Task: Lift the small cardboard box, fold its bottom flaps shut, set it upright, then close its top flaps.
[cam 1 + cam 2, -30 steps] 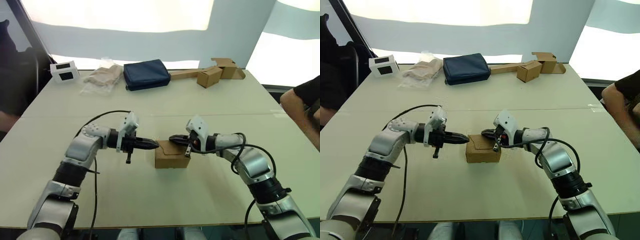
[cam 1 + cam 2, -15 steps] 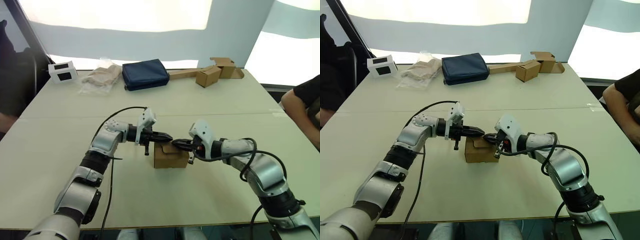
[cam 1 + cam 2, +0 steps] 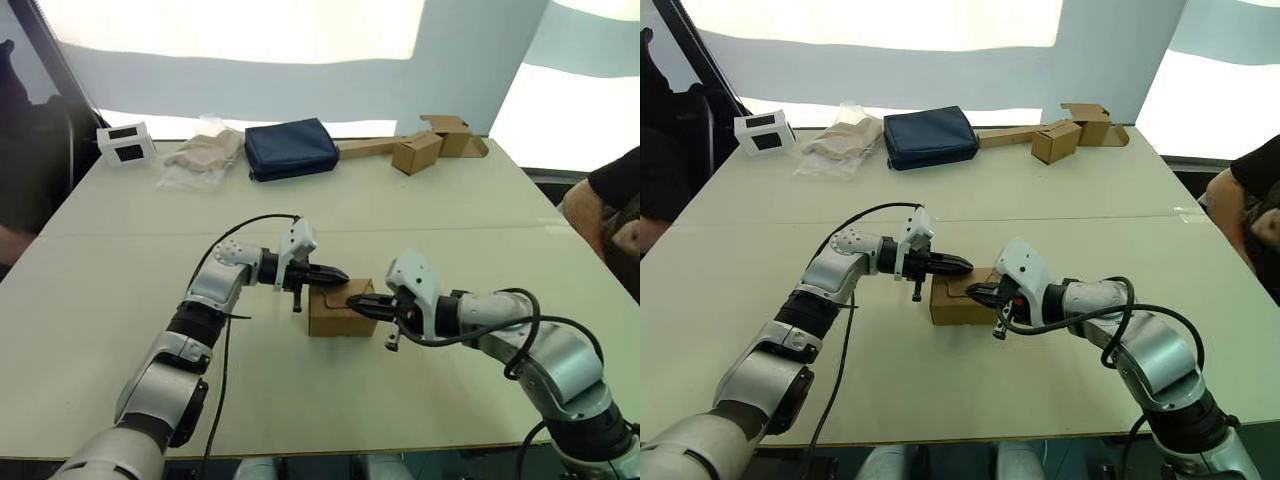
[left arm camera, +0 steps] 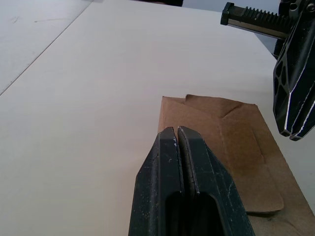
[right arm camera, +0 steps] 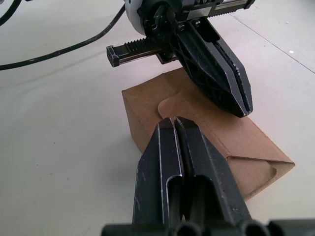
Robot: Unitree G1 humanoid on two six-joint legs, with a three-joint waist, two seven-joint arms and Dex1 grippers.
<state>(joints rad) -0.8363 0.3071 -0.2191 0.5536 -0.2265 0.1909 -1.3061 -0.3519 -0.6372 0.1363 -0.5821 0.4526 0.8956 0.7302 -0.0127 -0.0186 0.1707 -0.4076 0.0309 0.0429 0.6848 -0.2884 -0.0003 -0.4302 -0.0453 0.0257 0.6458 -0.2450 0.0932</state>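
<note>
Resting on the pale bench (image 3: pixel 120 340), near its middle: small cardboard box (image 3: pixel 335 315), plain brown, upper flaps (image 4: pixel 231 142) folded flat over the top, one with a rounded tab edge. Box standing between the two grippers.

Left gripper (image 3: pixel 341 275): fingers pressed together, nothing held, tip hovering just over the far upper edge of the box, pointing toward the robot's right. Contact with the cardboard not determinable.

Right gripper (image 3: pixel 353 300): fingers likewise pressed together, empty, tip over the middle of the box top, toward its near edge, pointing toward the left gripper. Tips of both grippers near each other above the box top, not touching.

Far edge of bench, well apart from the box: navy blue pouch (image 3: pixel 292 148); clear plastic bag with beige contents (image 3: pixel 205 154); small white device (image 3: pixel 126 142); small brown boxes joined by a flat cardboard strip (image 3: pixel 420 148).

Right side: person's arm in a dark sleeve (image 3: pixel 612 195), beside the bench.
</note>
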